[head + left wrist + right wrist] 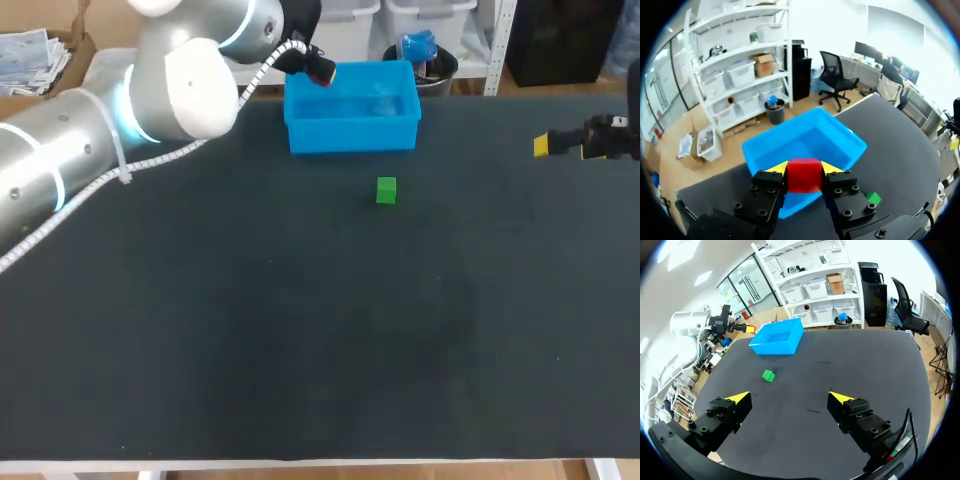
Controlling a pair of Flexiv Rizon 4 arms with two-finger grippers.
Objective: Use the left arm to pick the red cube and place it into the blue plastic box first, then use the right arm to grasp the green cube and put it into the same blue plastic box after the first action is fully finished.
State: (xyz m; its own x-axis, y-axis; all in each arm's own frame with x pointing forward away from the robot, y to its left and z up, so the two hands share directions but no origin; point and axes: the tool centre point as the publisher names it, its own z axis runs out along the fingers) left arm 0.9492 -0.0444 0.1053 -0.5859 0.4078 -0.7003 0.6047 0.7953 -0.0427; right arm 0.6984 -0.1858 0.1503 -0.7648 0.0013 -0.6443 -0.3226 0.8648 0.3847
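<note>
My left gripper (805, 168) is pinching the red cube (804, 177) squarely between its two yellow tips. Ahead of and beneath them lies the open blue plastic box (810, 140). From the head view, this gripper hangs at the box's (352, 128) rear left corner, above the rim, so I judge the cube lifted and carried across but not yet released. The box looks empty inside.

The first half of the task is therefore nearly done. What remains there is to let the cube drop in and pull the left arm clear.

The green cube (386, 190) sits on the bench (300, 320) just in front of the box, untouched. My right gripper (790, 398) is spread wide with nothing between its fingers, waiting at the bench's right side, well apart from the green cube (768, 375). The whole second step is left to do.
</note>
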